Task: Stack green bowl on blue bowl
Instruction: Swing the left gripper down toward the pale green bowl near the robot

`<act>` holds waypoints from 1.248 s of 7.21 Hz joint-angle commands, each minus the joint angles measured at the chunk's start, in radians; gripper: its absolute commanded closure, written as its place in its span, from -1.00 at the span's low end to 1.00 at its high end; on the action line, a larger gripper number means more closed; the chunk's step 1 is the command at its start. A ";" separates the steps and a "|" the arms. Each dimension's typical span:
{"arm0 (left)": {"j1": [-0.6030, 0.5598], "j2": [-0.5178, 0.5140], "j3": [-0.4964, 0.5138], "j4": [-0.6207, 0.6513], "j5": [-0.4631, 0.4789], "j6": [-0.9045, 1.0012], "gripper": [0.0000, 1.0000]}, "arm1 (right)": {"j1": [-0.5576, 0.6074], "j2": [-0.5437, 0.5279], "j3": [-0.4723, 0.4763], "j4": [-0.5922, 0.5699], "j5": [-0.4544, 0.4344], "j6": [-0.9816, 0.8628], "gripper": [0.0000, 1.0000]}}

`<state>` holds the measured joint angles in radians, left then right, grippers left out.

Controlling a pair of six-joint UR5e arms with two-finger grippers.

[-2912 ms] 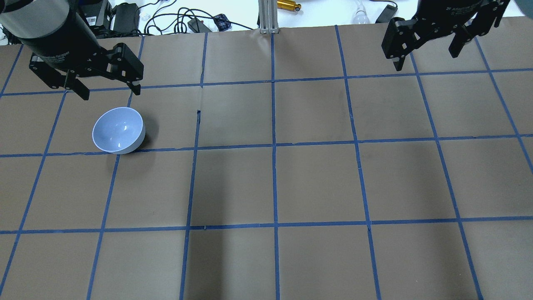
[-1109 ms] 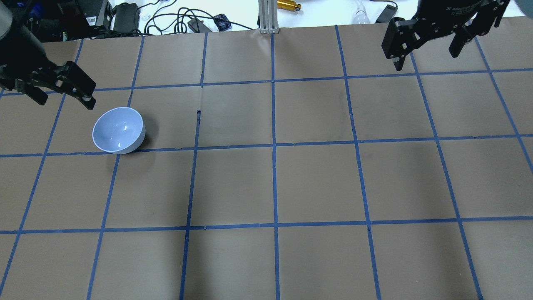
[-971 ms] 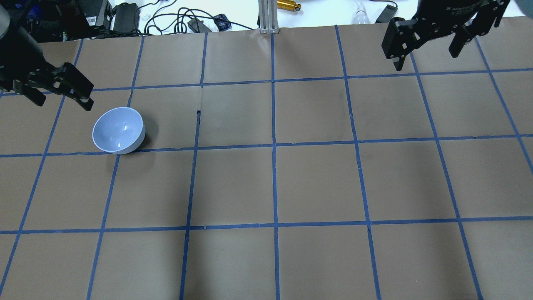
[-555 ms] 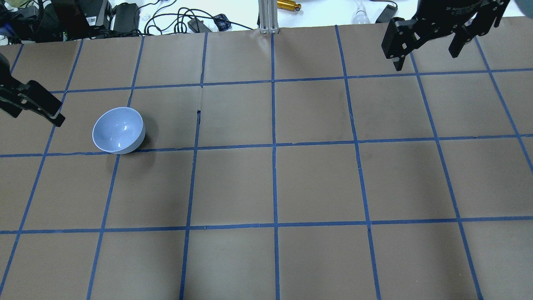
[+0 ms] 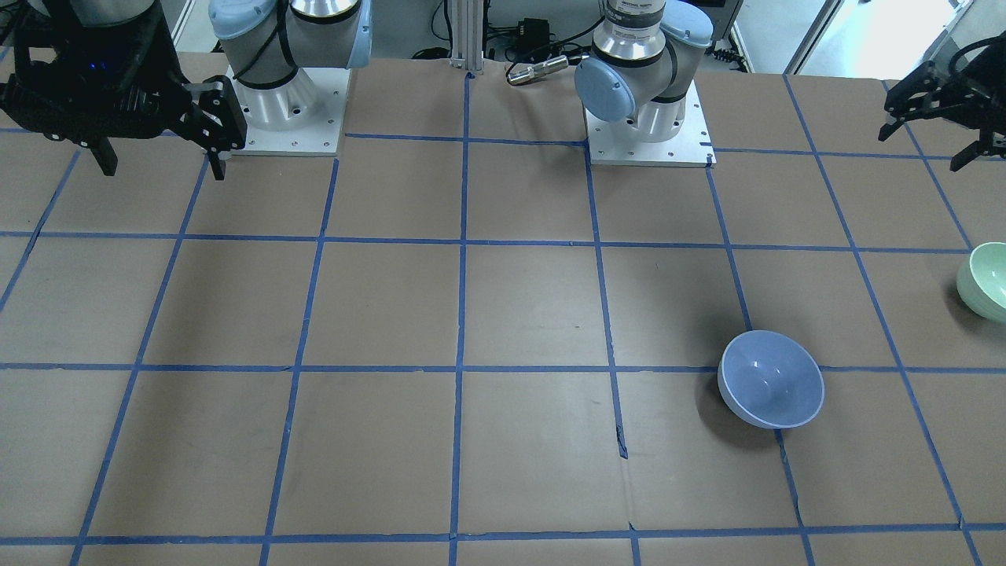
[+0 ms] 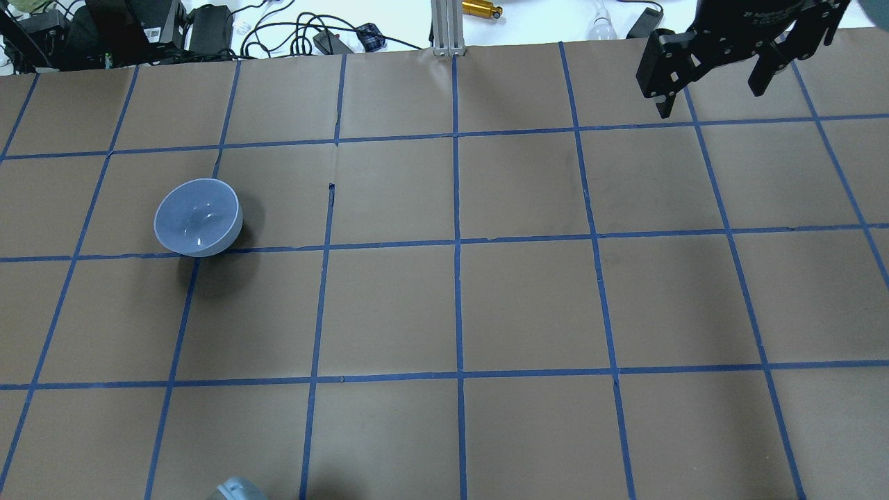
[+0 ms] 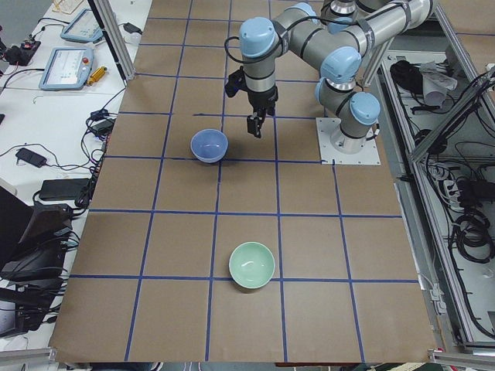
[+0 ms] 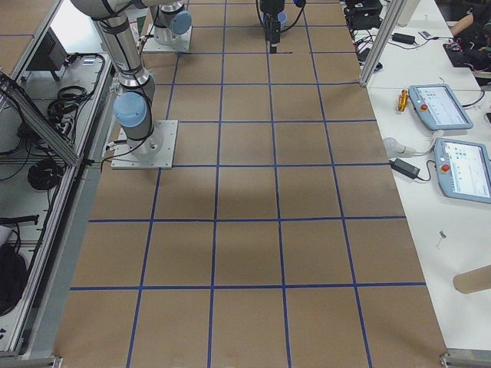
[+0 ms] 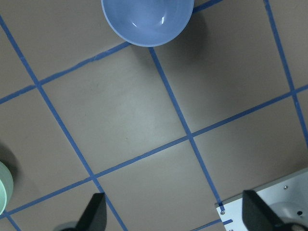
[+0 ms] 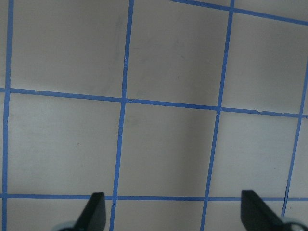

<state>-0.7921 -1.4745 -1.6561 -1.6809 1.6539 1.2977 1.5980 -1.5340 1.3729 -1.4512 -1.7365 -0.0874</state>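
Currently: bowls apart, mouths up, both hands free.
You have the green bowl (image 7: 252, 265) upright near the tabletop (image 5: 511, 314) end on the robot's left, round, rim skyward. Blue bowl (image 5: 771, 379) also upright, well apart from it, on a tape line. Left hand (image 9: 175, 214) hangs with fingers spread; right hand (image 6: 712, 97) spread too.

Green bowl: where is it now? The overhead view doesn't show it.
The green bowl sits upright toward the end of the table on the robot's left, well apart from the blue bowl; the front-facing view's right edge cuts it.
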 commanded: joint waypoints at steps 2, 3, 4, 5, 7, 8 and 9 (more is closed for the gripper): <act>0.207 -0.021 -0.075 0.160 -0.005 0.464 -1.00 | 0.000 0.000 0.000 0.000 0.000 0.000 -1.00; 0.273 -0.023 -0.138 0.267 -0.012 0.609 -1.00 | -0.001 0.000 0.000 0.000 0.000 0.000 -1.00; 0.319 -0.024 -0.187 0.339 -0.017 0.702 -1.00 | 0.000 0.000 0.000 0.000 0.000 0.000 -1.00; 0.361 -0.038 -0.195 0.349 -0.061 0.823 -1.00 | 0.000 0.000 0.000 0.000 0.000 0.000 -1.00; 0.425 -0.091 -0.194 0.413 -0.121 1.047 -1.00 | 0.000 0.000 0.000 0.000 0.000 0.000 -1.00; 0.453 -0.134 -0.191 0.472 -0.121 1.125 -1.00 | 0.000 0.000 0.000 0.000 0.000 0.000 -1.00; 0.485 -0.179 -0.180 0.501 -0.131 1.156 -1.00 | 0.000 0.000 0.000 0.000 0.000 0.000 -1.00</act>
<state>-0.3463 -1.6007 -1.8449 -1.2278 1.5333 2.3887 1.5984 -1.5340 1.3729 -1.4511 -1.7365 -0.0874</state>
